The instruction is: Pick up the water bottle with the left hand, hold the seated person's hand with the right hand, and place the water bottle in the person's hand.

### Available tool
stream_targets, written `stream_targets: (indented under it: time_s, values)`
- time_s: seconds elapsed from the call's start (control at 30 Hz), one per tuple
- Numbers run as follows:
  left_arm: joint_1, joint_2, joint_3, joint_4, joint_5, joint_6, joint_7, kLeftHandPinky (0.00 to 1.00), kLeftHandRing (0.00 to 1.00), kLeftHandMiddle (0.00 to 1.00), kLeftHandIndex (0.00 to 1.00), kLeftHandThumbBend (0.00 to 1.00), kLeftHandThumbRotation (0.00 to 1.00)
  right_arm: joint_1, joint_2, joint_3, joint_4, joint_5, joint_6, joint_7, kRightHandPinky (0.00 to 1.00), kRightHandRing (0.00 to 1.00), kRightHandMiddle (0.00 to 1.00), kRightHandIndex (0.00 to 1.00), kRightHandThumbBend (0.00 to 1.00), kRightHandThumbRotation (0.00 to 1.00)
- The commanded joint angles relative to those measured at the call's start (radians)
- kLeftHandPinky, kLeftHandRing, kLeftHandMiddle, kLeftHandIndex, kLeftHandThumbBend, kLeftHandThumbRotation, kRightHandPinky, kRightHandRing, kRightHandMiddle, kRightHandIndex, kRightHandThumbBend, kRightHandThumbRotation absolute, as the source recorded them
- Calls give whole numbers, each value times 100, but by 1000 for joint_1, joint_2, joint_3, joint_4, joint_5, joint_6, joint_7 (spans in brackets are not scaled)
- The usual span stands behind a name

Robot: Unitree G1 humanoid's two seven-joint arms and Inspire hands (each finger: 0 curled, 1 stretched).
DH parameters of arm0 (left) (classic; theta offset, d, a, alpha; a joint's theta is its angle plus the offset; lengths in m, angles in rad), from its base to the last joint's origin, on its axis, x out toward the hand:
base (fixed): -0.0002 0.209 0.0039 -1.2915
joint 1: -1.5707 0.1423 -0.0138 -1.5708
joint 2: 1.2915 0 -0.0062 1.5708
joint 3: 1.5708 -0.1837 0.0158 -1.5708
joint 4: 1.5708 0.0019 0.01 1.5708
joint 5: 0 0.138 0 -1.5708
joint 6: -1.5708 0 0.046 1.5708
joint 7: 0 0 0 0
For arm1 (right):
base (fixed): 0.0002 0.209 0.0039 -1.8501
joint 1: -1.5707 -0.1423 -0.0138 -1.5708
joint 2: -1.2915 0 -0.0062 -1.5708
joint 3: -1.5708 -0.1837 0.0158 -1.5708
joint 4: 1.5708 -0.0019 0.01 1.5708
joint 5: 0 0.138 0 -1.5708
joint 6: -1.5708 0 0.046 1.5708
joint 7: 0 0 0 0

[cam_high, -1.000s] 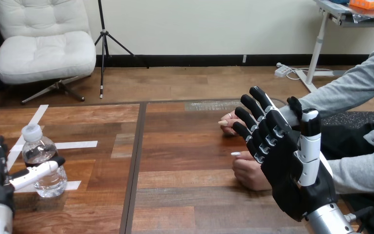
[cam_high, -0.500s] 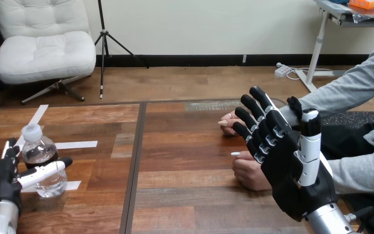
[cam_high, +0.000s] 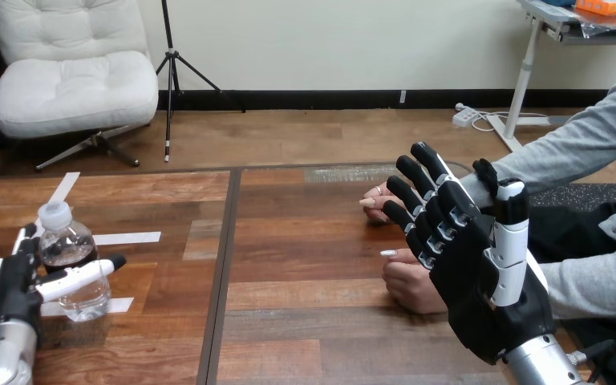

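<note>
A clear water bottle [cam_high: 70, 277] with a white cap stands upright on the table [cam_high: 305, 337] at the near left. My left hand [cam_high: 12, 293] is right at it, open: the thumb reaches straight across the bottle's front and the fingers rise behind its left side. My right hand [cam_high: 481, 289] is raised at the right, open, with fingers spread and straight. Just beyond it the person's nearer hand [cam_high: 407, 282] rests on the table in a loose fist. The person's farther hand [cam_high: 378, 204] is loosely curled behind my fingers. I cannot tell if my right hand touches either.
White tape strips [cam_high: 126, 238] lie on the table around the bottle. A dark seam [cam_high: 223, 273] runs front to back between the two tabletop halves. The person's grey sleeves [cam_high: 593, 285] come in from the right edge.
My left hand has moved to the right until the bottle stands between its thumb and fingers. The bottle has shifted slightly away and to the right; my right hand and the person's hands have stayed in place.
</note>
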Motion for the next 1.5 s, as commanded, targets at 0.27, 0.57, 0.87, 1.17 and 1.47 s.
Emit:
stream_targets:
  time_s: [0.27, 0.57, 0.87, 1.17, 1.47]
  values:
    - [-123, 25, -34, 33, 6, 24, -3, 100, 100, 100, 100, 97, 12, -41, 0, -6, -36, 13, -6, 6, 100, 100, 100, 100, 89, 100]
    - [-136, 17, -40, 35, -1, 42, 0, 100, 100, 100, 100, 95, 12, -40, 2, -5, -38, 14, -6, 6, 100, 100, 100, 100, 89, 100]
    - [-147, 13, -40, 57, -9, 38, 0, 100, 100, 100, 100, 96, 13, -37, 1, -5, -38, 11, -9, 6, 100, 100, 100, 100, 89, 100]
    - [-159, 12, -44, 67, -12, 54, 0, 100, 100, 100, 100, 96, 13, -38, 2, -6, -33, 16, -13, 12, 100, 100, 100, 100, 88, 100]
    - [-169, 16, -51, 82, -6, 64, -1, 100, 100, 100, 100, 96, 15, -37, 2, -7, -32, 15, -16, 13, 100, 100, 100, 100, 88, 100]
